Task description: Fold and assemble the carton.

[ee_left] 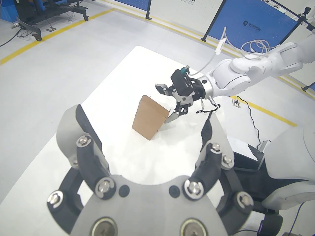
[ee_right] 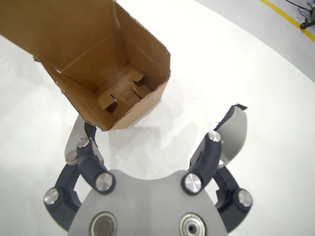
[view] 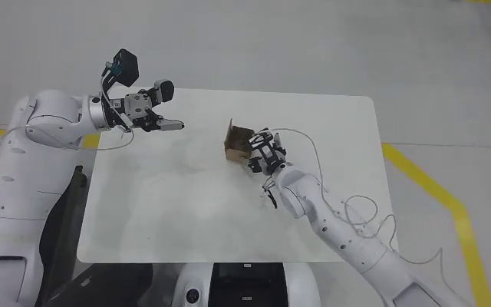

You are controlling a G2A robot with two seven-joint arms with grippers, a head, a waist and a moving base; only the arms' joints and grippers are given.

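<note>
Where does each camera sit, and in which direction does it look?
Top view: overhead, looking down at the table; left gripper and right gripper show.
Left wrist view: on the left wrist, facing across the table to the carton; the open left gripper shows.
Right wrist view: on the right wrist, looking into the carton; the open right gripper shows.
Shared by all: the carton.

Carton (ee_left: 149,117) upright on table (ee_left: 110,87), right gripper (ee_left: 166,104) beside it

white table (view: 153,222), brown carton (view: 238,141) standing
</note>
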